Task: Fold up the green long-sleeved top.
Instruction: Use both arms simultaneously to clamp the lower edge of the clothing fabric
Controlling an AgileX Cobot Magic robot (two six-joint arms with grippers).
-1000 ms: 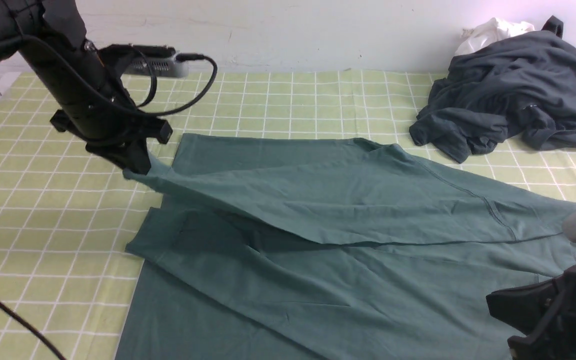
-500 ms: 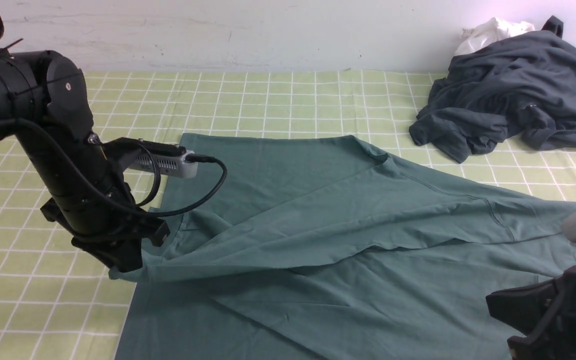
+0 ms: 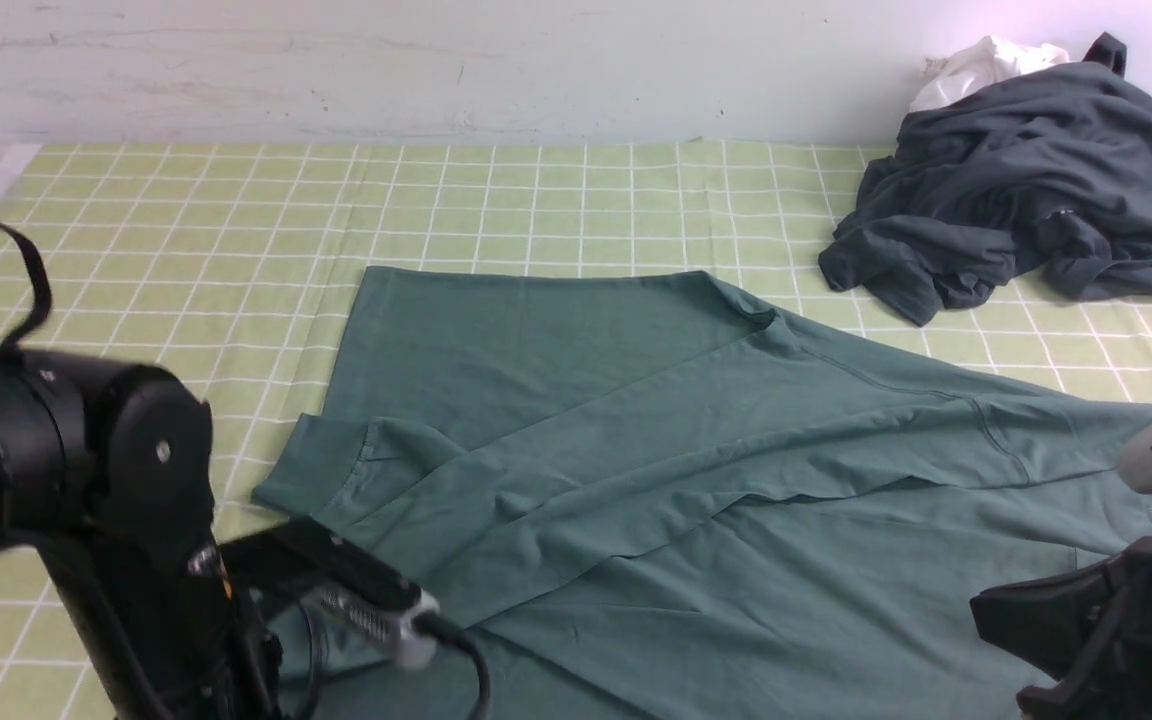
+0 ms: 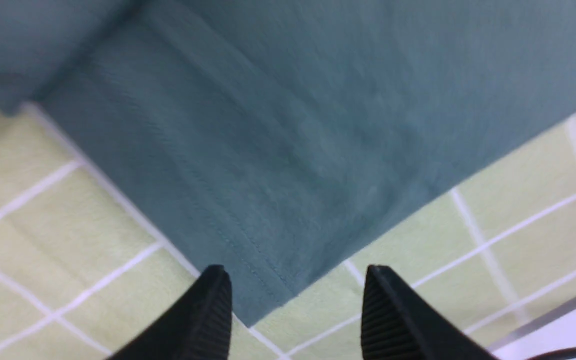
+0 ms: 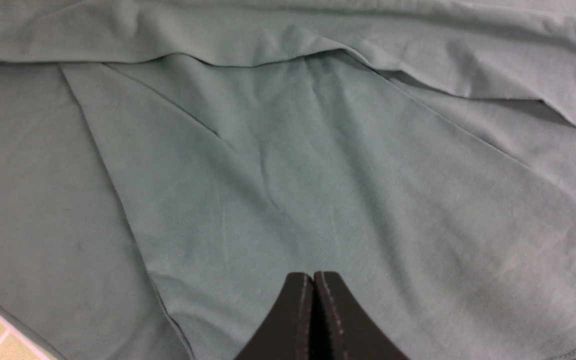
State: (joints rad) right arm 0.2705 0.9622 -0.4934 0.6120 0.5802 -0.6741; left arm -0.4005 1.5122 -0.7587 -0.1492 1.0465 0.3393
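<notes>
Left claw (image 4: 294, 280) wide, empty, over bottom hem corner, left of frame: lift straight, avoid snagging. Right claw (image 5: 313, 280) closed, empty, above green top (image 3: 696, 560).

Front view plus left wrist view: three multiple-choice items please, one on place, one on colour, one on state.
1. Relative to the green long-sleeved top, where is the dark charcoal garment?
A. Beyond it, on the robot's left
B. Beyond it, on the robot's right, near the wall
C. Spread over its middle

2. What colour is the tablecloth?
A. Plain blue
B. Red with stripes
C. Pale green with a white grid

3. How does the left gripper stand?
A. Open, holding nothing
B. Shut on the top
C. Shut on a cable

Answers:
1 B: the front view shows it heaped at the far right by the wall.
2 C: green squares with white lines show all around the top.
3 A: the left wrist view shows its jaws apart above a corner of the top, gripping nothing.
</notes>
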